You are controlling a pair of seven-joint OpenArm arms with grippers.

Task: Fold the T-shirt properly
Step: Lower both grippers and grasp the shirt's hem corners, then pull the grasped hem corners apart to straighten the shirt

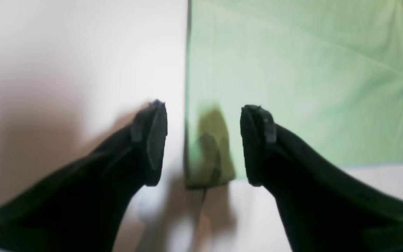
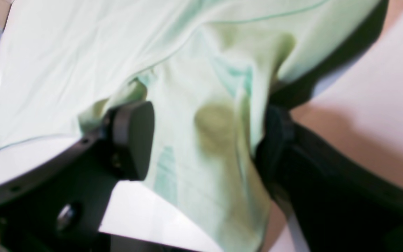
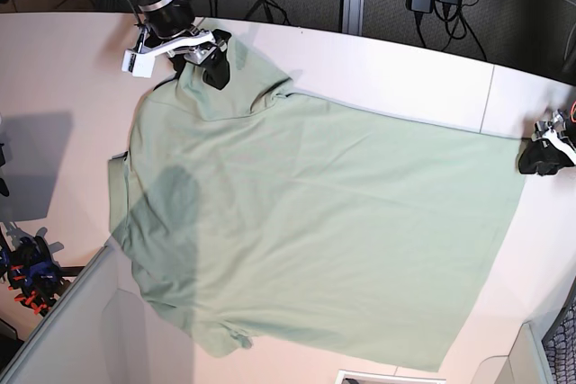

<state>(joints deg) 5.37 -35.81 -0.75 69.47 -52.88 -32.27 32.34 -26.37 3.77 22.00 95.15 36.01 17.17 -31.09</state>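
There is one T-shirt [image 3: 315, 240], pale mint green, lying spread out flat on the white table [image 3: 63, 69], and it covers most of the middle. There are two grippers. The right gripper [image 2: 205, 140] is at the sleeve end of the shirt, at the far corner of the table. Its two black fingers [image 2: 131, 140] stand wide apart, one on each side of a raised bunch of the cloth, but they are not squeezing it. The left gripper [image 1: 203, 143] is at the other end, right over a bottom corner of the shirt. Its fingers [image 1: 156, 140] are wide apart too, with the shirt's edge running up between them, and it holds nothing. I think the step now is to get a good hold at both ends so the shirt can be lifted and folded. To do it well, the right gripper should pinch the bunch tight and not let cloth slip out. The left gripper should go down low on the corner and catch the edge, not just the table. Both should then move together, so the shirt stays smooth.
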